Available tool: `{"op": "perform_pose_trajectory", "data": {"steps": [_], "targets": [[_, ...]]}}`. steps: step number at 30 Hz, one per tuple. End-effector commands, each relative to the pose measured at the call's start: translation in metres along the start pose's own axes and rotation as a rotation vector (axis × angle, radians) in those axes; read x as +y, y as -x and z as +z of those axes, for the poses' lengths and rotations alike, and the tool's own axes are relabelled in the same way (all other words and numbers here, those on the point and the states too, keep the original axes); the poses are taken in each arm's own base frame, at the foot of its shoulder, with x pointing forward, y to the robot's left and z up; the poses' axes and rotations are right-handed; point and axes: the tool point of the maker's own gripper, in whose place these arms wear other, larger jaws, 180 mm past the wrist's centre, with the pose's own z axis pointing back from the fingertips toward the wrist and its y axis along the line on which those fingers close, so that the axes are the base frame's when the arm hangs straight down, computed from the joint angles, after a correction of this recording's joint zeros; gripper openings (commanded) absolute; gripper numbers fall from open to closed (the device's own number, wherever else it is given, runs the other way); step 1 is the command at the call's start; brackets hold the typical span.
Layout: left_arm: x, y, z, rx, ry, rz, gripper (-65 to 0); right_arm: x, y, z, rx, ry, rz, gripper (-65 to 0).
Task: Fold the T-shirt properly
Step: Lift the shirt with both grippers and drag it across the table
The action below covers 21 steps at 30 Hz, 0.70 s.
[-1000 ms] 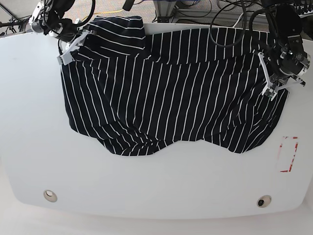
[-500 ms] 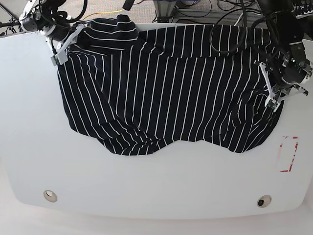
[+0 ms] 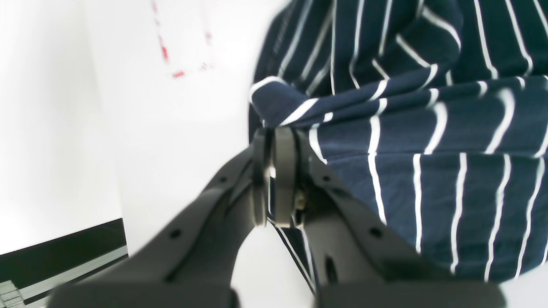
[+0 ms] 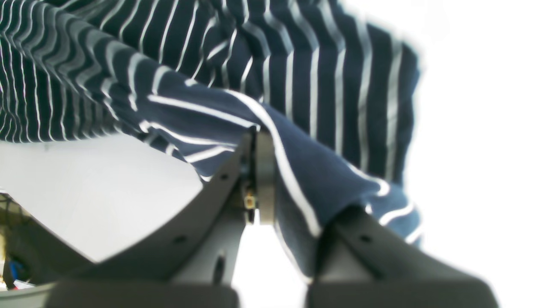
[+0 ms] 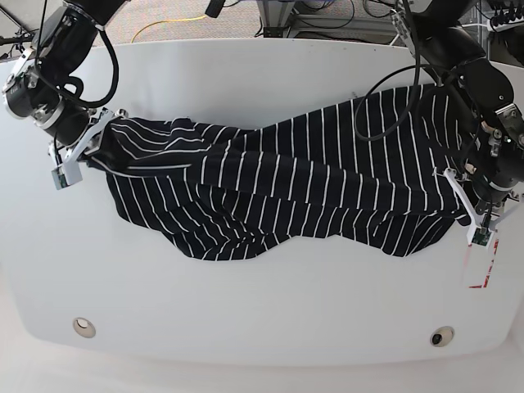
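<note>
Two grippers, both clamped on the T-shirt (image 5: pixel 286 192), one at each end. Shirt = dark navy w/ thin white stripes, lying across the middle of the white table (image 5: pixel 246 311), bunched and folded over itself lengthwise, lower hem sagging in two lobes toward the near edge.

Left gripper (image 3: pixel 274 171) (right side in base view): jaws pinched together w/ a fold of striped fabric squeezed betw. the tips; cloth bulges out above the pinch and drapes off to the right in the wrist view. In base view it sits at the shirt's right end (image 5: pixel 479 229), just beside a red-outlined rectangle marked on the table (image 5: pixel 481 258). Same red marks show blurred at top of the left wrist view (image 3: pixel 184 51).

Right gripper (image 4: pixel 257 171) (left side in base view): jaws pressed tight, shirt edge caught at the tips, fabric spilling over the right-hand finger and hanging down. In base view it's at the shirt's left end (image 5: pixel 70 160), cloth pulled into a taut ridge from there toward centre.

Top edge of shirt runs diagonally, higher on base view's right. Cables (image 5: pixel 385 90) from the left arm loop over the shirt's upper right part. 2 round holes in the table near its front edge (image 5: pixel 83 327).
</note>
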Motion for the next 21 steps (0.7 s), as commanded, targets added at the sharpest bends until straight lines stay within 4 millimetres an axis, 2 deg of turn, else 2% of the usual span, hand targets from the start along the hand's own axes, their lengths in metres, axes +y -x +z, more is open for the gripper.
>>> {"op": "perform_pose_trajectory", "data": {"steps": [1,4,9,14,17,19,21], "targets": [[0.015,-0.034,0.01,-0.1,-0.038,0.005,-65.0,-0.021,-0.024,0.005,-0.038,0.03,0.034,-65.0],[0.023,-0.057,0.016,-0.158,-0.057,0.01,-65.0,-0.036,-0.05,-0.001,-0.07,0.026,0.05,-65.0],[0.022,-0.105,0.028,-0.259,-0.063,-0.046,-65.0,-0.058,-0.101,-0.003,-0.118,0.027,0.101,-65.0],[0.038,-0.141,0.043,-0.345,-0.095,-0.035,-65.0,-0.067,-0.148,-0.002,-0.144,0.034,0.176,-65.0],[0.04,-0.148,0.041,-0.352,-0.085,-0.028,-65.0,-0.07,-0.169,-0.002,-0.139,0.052,0.219,-65.0],[0.039,-0.145,0.04,-0.345,-0.084,-0.029,-64.6,-0.071,-0.17,-0.002,-0.129,0.055,0.231,-65.0],[0.034,-0.131,0.032,-0.305,-0.071,-0.033,-64.4,-0.071,-0.168,-0.003,-0.119,0.056,0.231,-65.0]]}}
